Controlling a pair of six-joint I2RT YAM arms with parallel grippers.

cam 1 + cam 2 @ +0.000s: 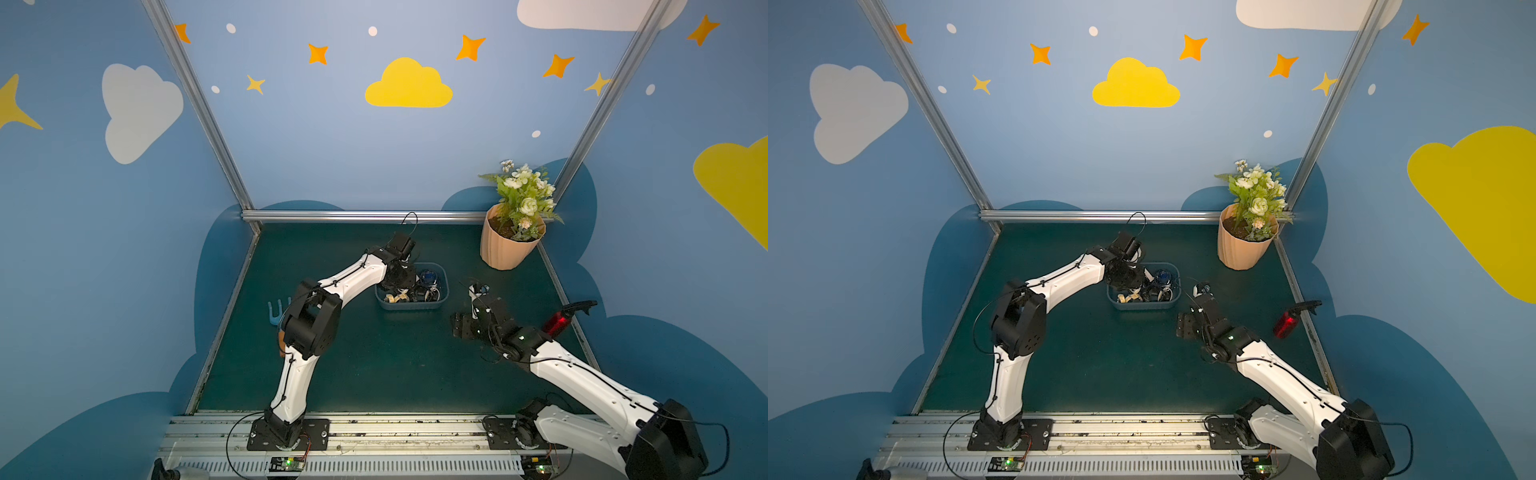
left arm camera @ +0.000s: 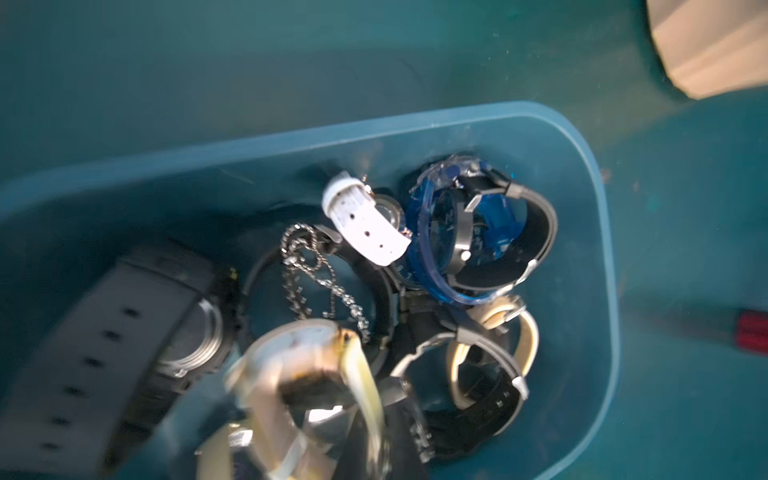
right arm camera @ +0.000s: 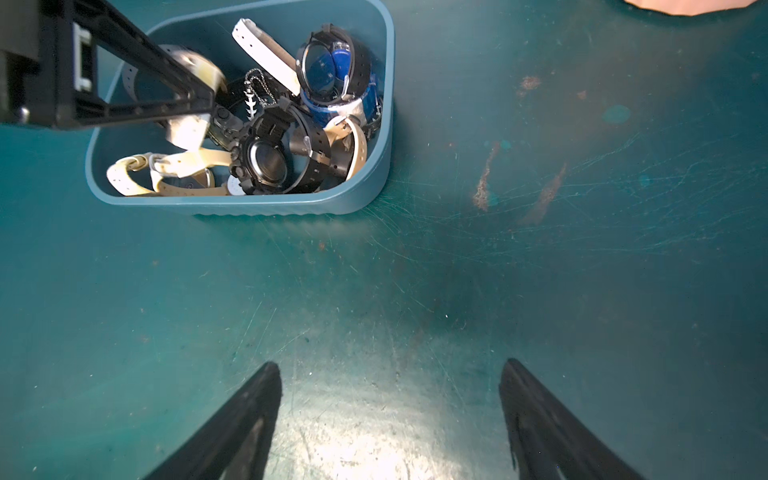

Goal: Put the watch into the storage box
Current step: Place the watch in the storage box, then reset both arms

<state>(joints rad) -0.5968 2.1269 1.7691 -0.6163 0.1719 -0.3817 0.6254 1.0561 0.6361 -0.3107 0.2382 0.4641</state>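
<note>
- Right wrist view: the small, shallow, blue-grey plastic storage box point(image 3: 249, 206) sat on the dark green table mat point(image 3: 582, 270); other watches point(image 3: 266, 162) were heaped inside it.
- The left gripper point(image 3: 210, 99) hung low over the box; its jaws looked narrow, almost meeting at the tips.
- The cream-strapped, silver-cased watch point(image 3: 189, 126) showed smeared right at those tips, inside the rim; I could not tell whether it was pinched or loose.
- Left wrist view: the same watch point(image 2: 307, 365) was a blur close to the lens, above the pile.
- The right gripper point(image 3: 390, 363) stood wide and empty over bare mat, near the box but apart from it.
- I judged the release to be in hand and the task nearly done; the next move called for the left jaws to spread fully, then a straight lift clear of the rim without snagging a strap.
</note>
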